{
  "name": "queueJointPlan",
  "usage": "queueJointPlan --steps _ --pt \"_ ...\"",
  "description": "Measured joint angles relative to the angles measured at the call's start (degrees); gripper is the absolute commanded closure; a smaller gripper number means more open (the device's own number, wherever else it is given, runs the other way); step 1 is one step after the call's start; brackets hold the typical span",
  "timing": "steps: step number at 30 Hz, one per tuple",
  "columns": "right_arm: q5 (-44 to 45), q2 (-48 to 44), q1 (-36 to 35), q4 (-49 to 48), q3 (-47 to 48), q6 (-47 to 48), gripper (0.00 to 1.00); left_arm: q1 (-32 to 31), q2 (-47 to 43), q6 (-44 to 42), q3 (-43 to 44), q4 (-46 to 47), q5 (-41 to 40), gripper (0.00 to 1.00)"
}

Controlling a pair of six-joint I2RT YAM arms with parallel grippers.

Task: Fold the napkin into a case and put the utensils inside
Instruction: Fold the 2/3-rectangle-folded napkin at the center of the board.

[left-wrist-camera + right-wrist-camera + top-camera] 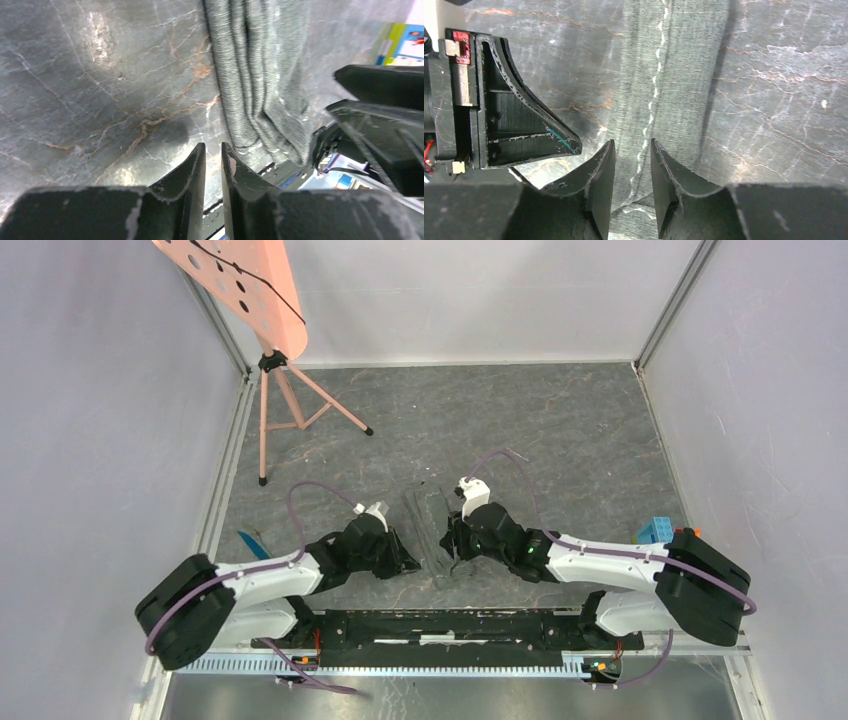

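The napkin (430, 528) lies on the slate floor as a narrow folded strip between my two grippers. It shows in the left wrist view (260, 75) and, with its white stitched hem, in the right wrist view (664, 75). My left gripper (408, 562) is just left of the strip's near end; its jaws (213, 150) stand a narrow gap apart with only floor between. My right gripper (450, 540) hovers over the strip's near end, jaws (633, 147) slightly apart with the cloth flat beneath. One blue-handled utensil (252, 543) lies far left; the others are out of view.
A pink perforated board on a tripod (285, 390) stands at the back left. A chunky blue block (655, 530) sits by the right arm's base. White walls enclose the floor on three sides. The left finger (524, 120) sits close beside the right jaws.
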State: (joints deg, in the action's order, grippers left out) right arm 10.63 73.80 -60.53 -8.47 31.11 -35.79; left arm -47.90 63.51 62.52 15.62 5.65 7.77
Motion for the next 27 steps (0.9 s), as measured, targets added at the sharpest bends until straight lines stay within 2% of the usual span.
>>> queueJointPlan --steps 4,7,11,13,14,16,19,22,27 --pt "-1.6 0.0 1.2 1.4 0.0 1.4 0.68 -0.8 7.0 0.0 1.4 2.3 2.0 0.77" --pt "-2.8 0.0 1.5 2.1 0.0 2.1 0.69 -4.5 12.2 0.0 4.5 5.0 1.9 0.79" --pt "-3.2 -0.6 3.1 3.2 -0.2 3.7 0.68 -10.1 20.3 0.2 10.0 8.2 1.8 0.82" --pt "-3.3 -1.3 4.8 3.9 -0.2 4.8 0.64 -11.7 23.2 0.5 11.9 10.1 1.9 0.81" --pt "-3.3 -1.6 5.8 3.9 -0.2 5.6 0.61 -12.1 23.5 0.7 11.9 10.8 1.8 0.79" --pt "-3.8 -1.7 7.5 3.9 -0.2 7.4 0.55 -12.1 22.7 1.0 11.1 10.7 1.4 0.67" --pt "-4.5 -0.5 9.1 5.0 1.4 10.8 0.51 -9.9 17.7 0.4 9.6 7.1 1.0 0.52" --pt "-5.7 3.7 9.1 5.1 5.9 13.8 0.45 -4.2 9.9 -2.0 9.1 0.2 1.1 0.48" --pt "-7.7 11.4 9.0 4.0 14.0 16.3 0.37 10.1 -1.7 -8.2 10.1 -12.8 1.4 0.41"
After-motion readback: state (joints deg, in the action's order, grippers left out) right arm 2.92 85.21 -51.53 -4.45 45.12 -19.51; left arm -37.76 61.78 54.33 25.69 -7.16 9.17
